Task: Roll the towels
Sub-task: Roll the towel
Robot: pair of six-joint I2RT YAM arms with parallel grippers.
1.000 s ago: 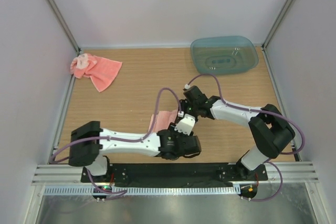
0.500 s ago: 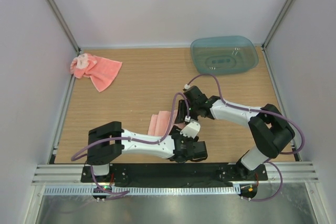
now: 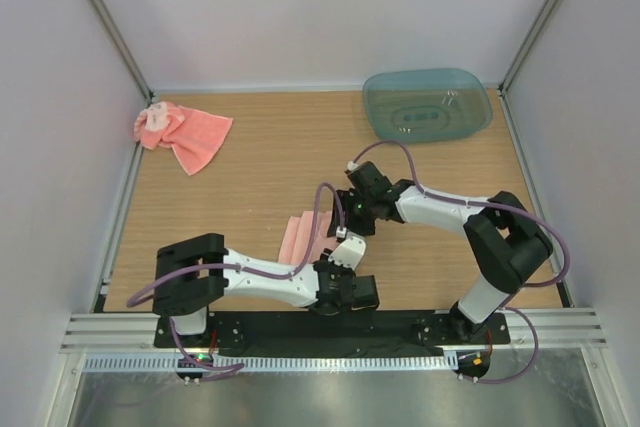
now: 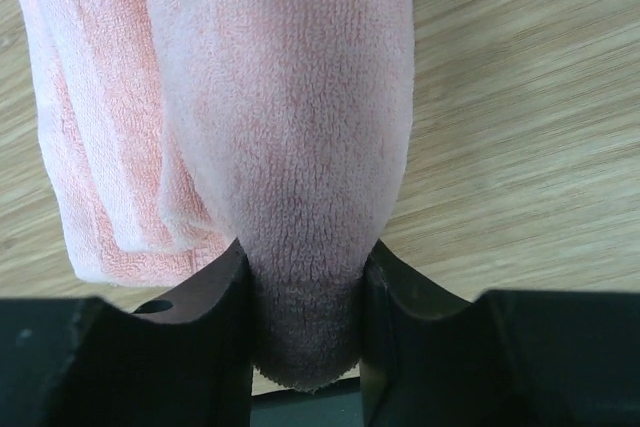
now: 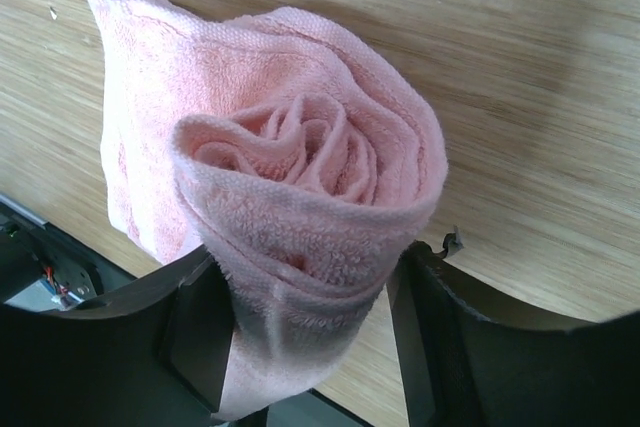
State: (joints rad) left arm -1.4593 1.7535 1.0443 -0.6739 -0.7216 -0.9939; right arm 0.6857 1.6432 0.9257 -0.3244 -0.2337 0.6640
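left gripper [image 4: 305,259]: jaws partly closed, clamped on one end of the rolled towel [image 4: 290,137]. the cloth narrows where it passes between the two fingers [image 4: 215,337] and its end pokes out past them toward the wrist.

right gripper [image 5: 305,257]: jaws a bit wider, set around the other end of the same roll. the spiral of layers faces the right wrist camera. the roll bulges over both pads but there is a gap at the right finger; how firmly it's gripped, if at all, i can't tell from this angle.

top view: the roll is just 6 o'clock of table [image 3: 250,177] centre, mostly hidden between the two grippers. left comes at it from the 6 o'clock end, right from the 12 o'clock end. a flat folded part of the towel lies on the wood on the roll's 9 o'clock side, touching it. the left wrist view shows the same: flat layers beside the roll, resting on the table.

second towel [image 3: 185,135]: loose and crumpled at the 10 o'clock corner, against the side wall, well apart from both arms.

tub [image 3: 427,105]: blue-green, see-through, at the 1 o'clock corner, clear of the right arm.
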